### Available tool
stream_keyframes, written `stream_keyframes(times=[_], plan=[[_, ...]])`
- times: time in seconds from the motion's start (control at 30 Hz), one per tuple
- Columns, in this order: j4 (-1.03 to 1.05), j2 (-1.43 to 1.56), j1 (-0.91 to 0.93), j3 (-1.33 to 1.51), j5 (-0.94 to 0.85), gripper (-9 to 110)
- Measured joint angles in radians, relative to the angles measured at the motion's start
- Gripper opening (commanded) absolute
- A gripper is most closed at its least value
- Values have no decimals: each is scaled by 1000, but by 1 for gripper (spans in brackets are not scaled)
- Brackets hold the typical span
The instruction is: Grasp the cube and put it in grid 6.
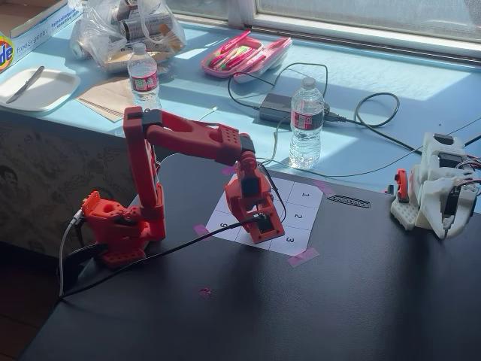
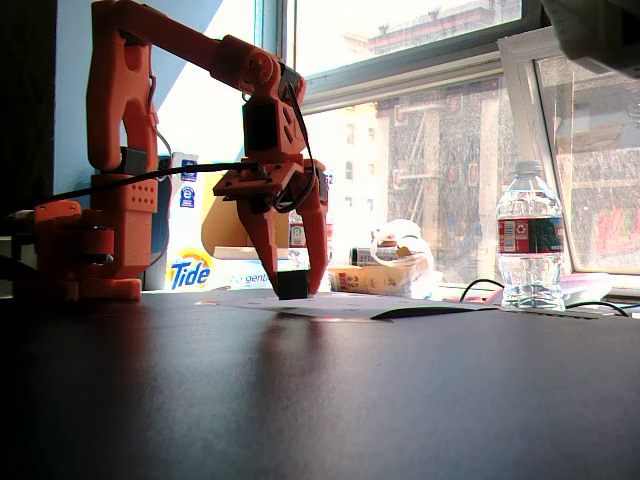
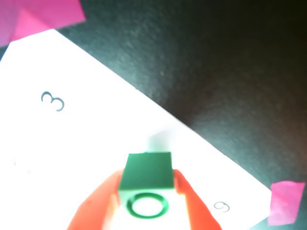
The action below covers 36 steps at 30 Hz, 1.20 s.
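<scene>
The green cube (image 3: 146,170), with a dark ring on its near face, sits between my two red fingers (image 3: 98,203). My gripper (image 3: 146,177) is shut on it. In the wrist view the cube is over the white numbered sheet (image 3: 86,143), in the near row between the "3" (image 3: 53,101) and the "9" (image 3: 220,207). The "6" of grid 6 does not show; that stretch of paper is washed out and partly covered. In a fixed view the cube (image 2: 292,284) looks dark at the gripper (image 2: 294,290) tips, right at the sheet; I cannot tell whether it touches. The gripper (image 1: 263,226) also shows over the sheet's near edge.
Pink tape (image 3: 43,17) holds the sheet's corners to the black table (image 1: 338,301). Two water bottles (image 1: 306,124) and cables lie on the blue ledge behind. A white arm (image 1: 436,188) stands at the right. The red arm's base (image 1: 120,226) is at the left.
</scene>
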Motion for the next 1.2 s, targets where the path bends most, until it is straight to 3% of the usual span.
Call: stream_keyframes(times=[0.07,0.27,0.4,0.5,0.7,0.93,1.2], plan=[[5,0,-5,14,-6,30],[8,37,18,40,-18,34],[-5,84,46,40,-23,34],[-21,183,78,41,-25,26],[-83,537,261,87,-25,24],[-235,1077,480,474,-25,24],[21,1531,511,864,23,19]])
